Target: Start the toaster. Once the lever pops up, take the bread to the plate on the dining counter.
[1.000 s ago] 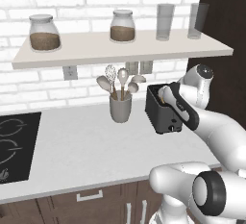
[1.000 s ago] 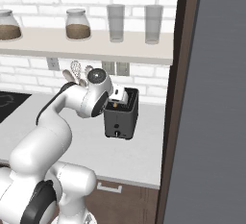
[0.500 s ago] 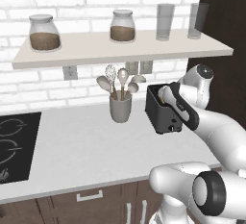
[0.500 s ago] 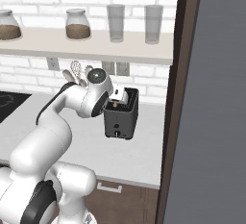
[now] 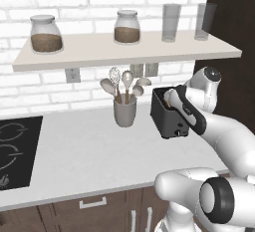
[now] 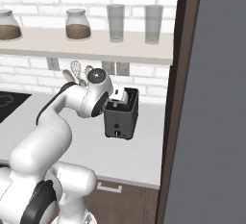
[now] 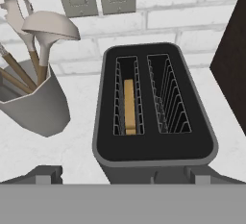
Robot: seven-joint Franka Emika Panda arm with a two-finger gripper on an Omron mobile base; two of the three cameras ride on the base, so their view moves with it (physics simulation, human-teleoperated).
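One toaster (image 7: 153,122) with two slots; one bread (image 7: 129,105) in the left; cup (image 7: 33,105) at nine o'clock, apart; gripper (image 6: 116,94) above, jaws apart.

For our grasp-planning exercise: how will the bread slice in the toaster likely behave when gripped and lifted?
The bread stands on edge in the toaster's left slot, thin and flat, so probably light and fairly stiff. Its tan surface looks dry, likely not slippery, though it may crumble if squeezed hard.

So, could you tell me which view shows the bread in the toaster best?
The hand view: it looks straight down at the bread standing in the toaster's left slot. In both base views the arm covers part of the slots.
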